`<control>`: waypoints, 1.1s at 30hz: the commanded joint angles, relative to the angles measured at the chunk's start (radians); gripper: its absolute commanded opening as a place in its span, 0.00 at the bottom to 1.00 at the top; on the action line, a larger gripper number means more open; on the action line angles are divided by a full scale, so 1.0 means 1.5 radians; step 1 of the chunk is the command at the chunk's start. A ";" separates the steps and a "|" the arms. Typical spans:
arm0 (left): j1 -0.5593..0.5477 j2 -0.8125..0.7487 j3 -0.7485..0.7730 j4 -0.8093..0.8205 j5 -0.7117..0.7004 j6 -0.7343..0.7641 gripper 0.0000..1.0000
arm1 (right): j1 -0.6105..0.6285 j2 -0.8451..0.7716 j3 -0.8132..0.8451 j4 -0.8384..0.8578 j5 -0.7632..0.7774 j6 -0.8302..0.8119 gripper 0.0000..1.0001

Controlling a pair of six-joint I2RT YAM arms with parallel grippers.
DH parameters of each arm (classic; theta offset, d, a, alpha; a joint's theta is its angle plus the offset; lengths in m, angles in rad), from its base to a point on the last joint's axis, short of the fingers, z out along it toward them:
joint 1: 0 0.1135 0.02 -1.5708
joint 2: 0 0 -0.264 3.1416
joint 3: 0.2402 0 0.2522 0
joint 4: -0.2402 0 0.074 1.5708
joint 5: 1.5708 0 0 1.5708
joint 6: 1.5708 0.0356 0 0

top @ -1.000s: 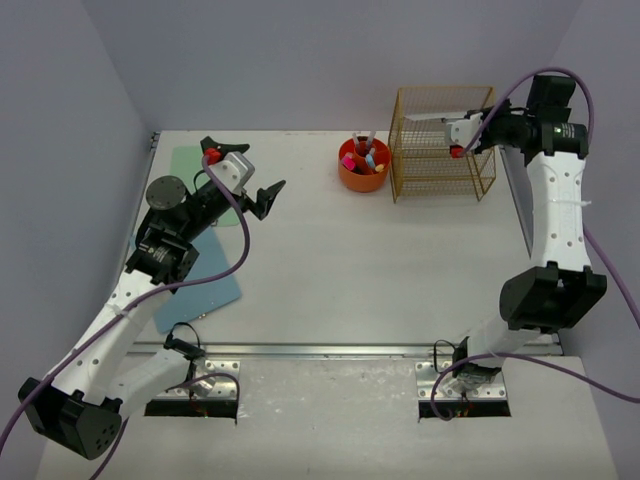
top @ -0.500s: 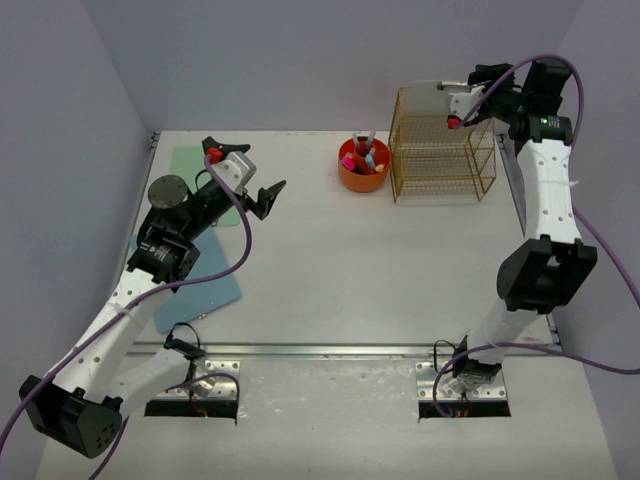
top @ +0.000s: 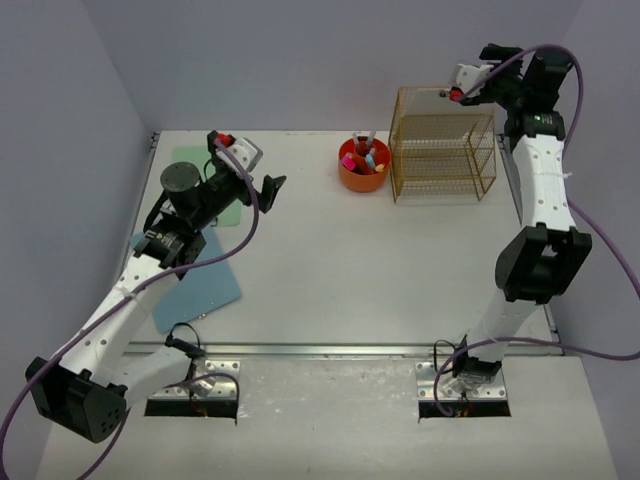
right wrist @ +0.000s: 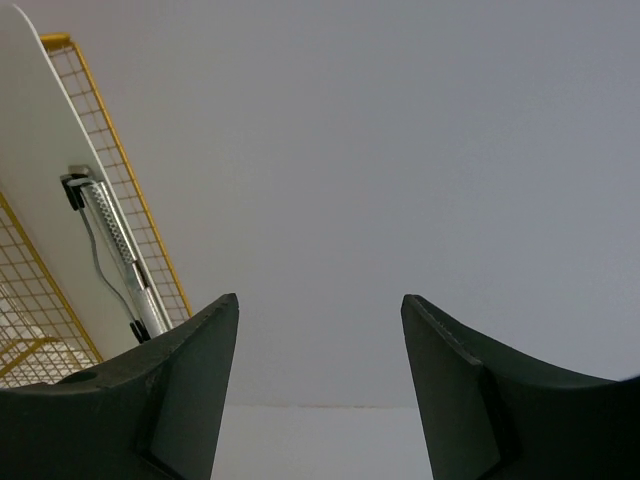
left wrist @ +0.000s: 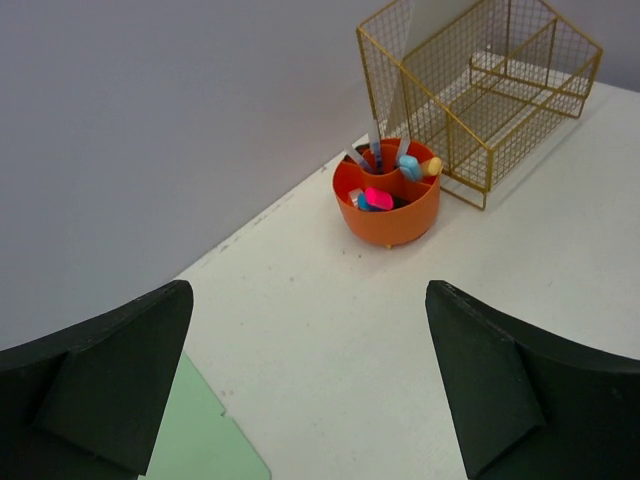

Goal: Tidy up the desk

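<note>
Desk (top: 330, 260): white top that fills the floor of the top view, with a metal rail at its near edge and lavender walls on three sides. The left wrist view shows only its far part.
Rack (top: 443, 145): gold wire, standing at the desk's far right. The top view shows its tiers; the right wrist view shows only a strip of mesh at the left edge.
Blue mat (top: 205, 290): flat at the near left, partly under the left arm. It appears only in the top view.
Board (right wrist: 45, 190): white with a metal clip, leaning upright against the rack's mesh. The clip is plain only in the right wrist view.
Green sheet (left wrist: 205, 435): flat by the back wall. The arm mostly hides it from above.
Cup (left wrist: 388, 205): orange and divided, holding small pink, blue and yellow items, just left of the rack. Any marks are too small to read.
Left gripper (left wrist: 310, 290): jaws spread wide and holding nothing, over the desk's far left and facing the cup.
Right gripper (right wrist: 320, 300): jaws wide apart and holding nothing, raised by the rack's top with the bare wall between the fingers.
</note>
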 commanded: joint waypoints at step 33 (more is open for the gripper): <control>0.301 0.484 0.253 -0.453 -0.083 0.231 0.59 | 0.013 -0.355 -0.283 -0.398 -0.124 0.418 0.99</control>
